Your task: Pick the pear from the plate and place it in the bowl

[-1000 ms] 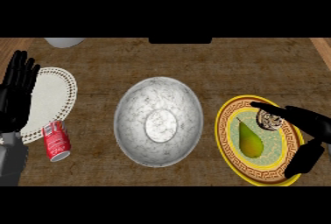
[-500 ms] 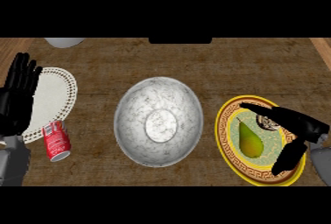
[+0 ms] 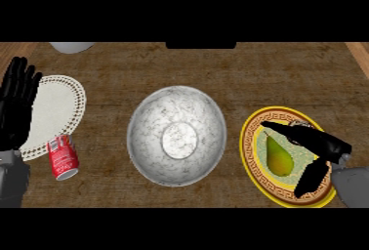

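The right hand (image 3: pixel 317 146) has slid further in over the plate (image 3: pixel 254 128); its spread fingers (image 3: pixel 282 131) now bracket the pear (image 3: pixel 277 157), ungrasped; closing comes next.

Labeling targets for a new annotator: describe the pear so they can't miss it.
Start at the big marbled grey bowl mid-counter, then go right to the yellow-rimmed patterned plate. The pear lies on it under the right hand: green-yellow, narrow end up, the only fruit here.
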